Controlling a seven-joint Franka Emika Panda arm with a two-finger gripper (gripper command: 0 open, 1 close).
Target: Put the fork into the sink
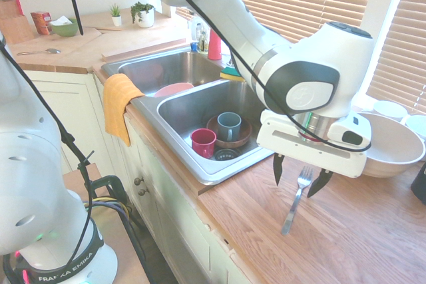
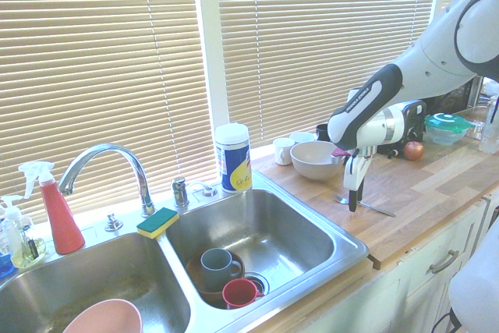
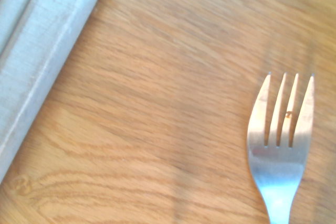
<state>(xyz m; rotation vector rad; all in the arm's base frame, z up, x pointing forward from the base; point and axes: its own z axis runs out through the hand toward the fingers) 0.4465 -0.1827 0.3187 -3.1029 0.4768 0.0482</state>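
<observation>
In the first exterior view, going left to right: an orange cloth (image 1: 118,112) hangs over the front edge of the bench (image 1: 346,244), at about nine o'clock from the sink (image 1: 170,141). In the sink's nearer basin stand a red cup (image 1: 203,142) and, at two o'clock from it, a grey-blue mug (image 1: 229,126) on a brown dish (image 1: 229,140). A pink bowl (image 1: 174,89) shows in the farther basin. To the right, the jaws (image 1: 298,179) point straight down with the dark fingers spread wide — nothing is held. The fork (image 1: 296,199) lies flat on the wooden bench just below and between the fingers, outside the sink, its tines towards twelve o'clock and its handle towards seven. A wide white bowl (image 1: 393,145) sits at two o'clock from the fork.
</observation>
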